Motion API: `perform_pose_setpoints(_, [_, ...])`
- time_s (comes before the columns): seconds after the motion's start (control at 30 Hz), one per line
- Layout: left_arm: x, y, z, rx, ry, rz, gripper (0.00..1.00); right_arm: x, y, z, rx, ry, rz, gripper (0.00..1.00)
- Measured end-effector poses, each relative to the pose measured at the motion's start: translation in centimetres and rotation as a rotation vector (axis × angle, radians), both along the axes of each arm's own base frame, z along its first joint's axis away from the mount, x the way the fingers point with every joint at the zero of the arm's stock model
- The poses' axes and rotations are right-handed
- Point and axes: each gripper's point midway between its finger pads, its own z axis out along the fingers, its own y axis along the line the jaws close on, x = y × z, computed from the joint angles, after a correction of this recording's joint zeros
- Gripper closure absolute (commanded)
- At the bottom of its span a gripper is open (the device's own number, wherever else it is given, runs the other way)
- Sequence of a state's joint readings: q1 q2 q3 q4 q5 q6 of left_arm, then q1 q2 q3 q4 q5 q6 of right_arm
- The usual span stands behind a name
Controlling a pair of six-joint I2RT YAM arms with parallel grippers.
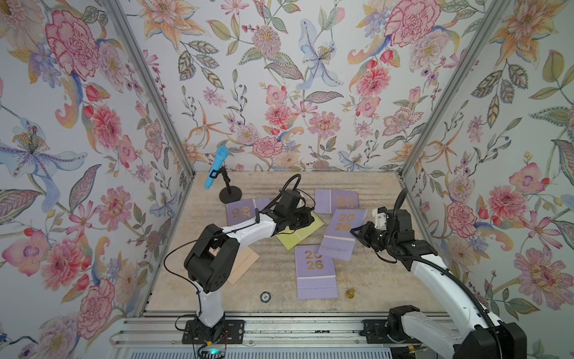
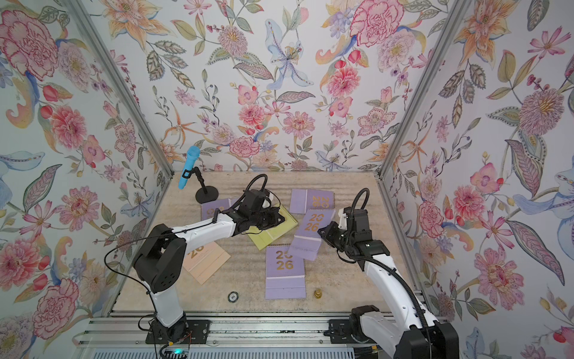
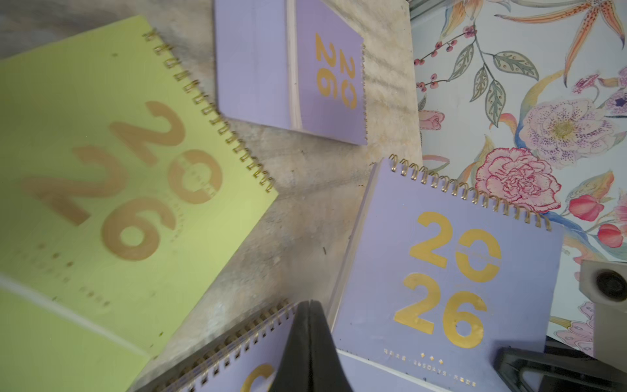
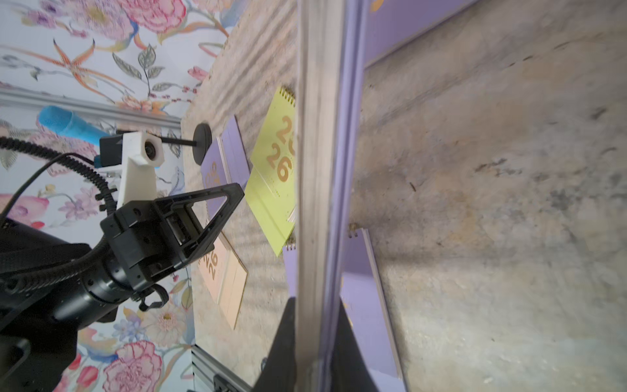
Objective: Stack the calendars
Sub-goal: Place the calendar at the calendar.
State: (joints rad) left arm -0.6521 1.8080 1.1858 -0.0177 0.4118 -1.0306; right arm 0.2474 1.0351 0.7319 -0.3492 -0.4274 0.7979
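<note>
Over table, right gripper — clamping lilac calendar

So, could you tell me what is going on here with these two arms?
The right arm's jaws are shut on the edge of a lilac spiral-bound desk calendar. The left arm's jaws are shut and empty above a yellow-green spiral-bound calendar. Three more lilac calendars and a peach one lie scattered on the beige tabletop; nothing is stacked yet.

Seemingly four lilac calendars, one green, one peach
</note>
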Motion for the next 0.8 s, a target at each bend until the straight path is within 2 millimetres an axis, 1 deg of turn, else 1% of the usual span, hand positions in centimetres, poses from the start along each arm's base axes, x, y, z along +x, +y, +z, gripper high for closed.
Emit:
perform_pose_setpoints(0.1, [-2.4,2.8,-2.0,0.040,0.034,0.035,1.00,-1.9,2.2,-0.2,-0.009,0.015,0.092,0.95])
perform_pose_setpoints(0.23, [-5.3,5.4,-4.2,0.074,0.076,0.063,1.00,-3.9,4.2,-0.2,-0.005,0.012,0.186,0.95])
perform_pose_setpoints(0.33, [-7.2,7.2,-5.2,0.089,0.093,0.085,1.00,-5.4,5.2,-0.8,0.009,0.017,0.242,0.94])
perform_pose_setpoints(0.4, [-7.9,7.9,-5.5,0.095,0.098,0.099,1.00,-6.4,5.8,-1.5,0.024,0.030,0.273,0.94])
perform_pose_setpoints(0.5, [-8.7,8.5,-6.0,0.099,0.107,0.105,1.00,-7.6,6.7,-2.5,0.044,0.051,0.318,0.94])
perform_pose_setpoints(0.6, [-9.2,8.6,-6.6,0.108,0.118,0.106,1.00,-8.5,7.5,-3.1,0.060,0.064,0.358,0.93])
perform_pose_setpoints(0.8, [-9.9,7.5,-7.0,0.105,0.122,0.080,1.00,-8.9,8.2,-3.9,0.094,0.072,0.387,0.93])
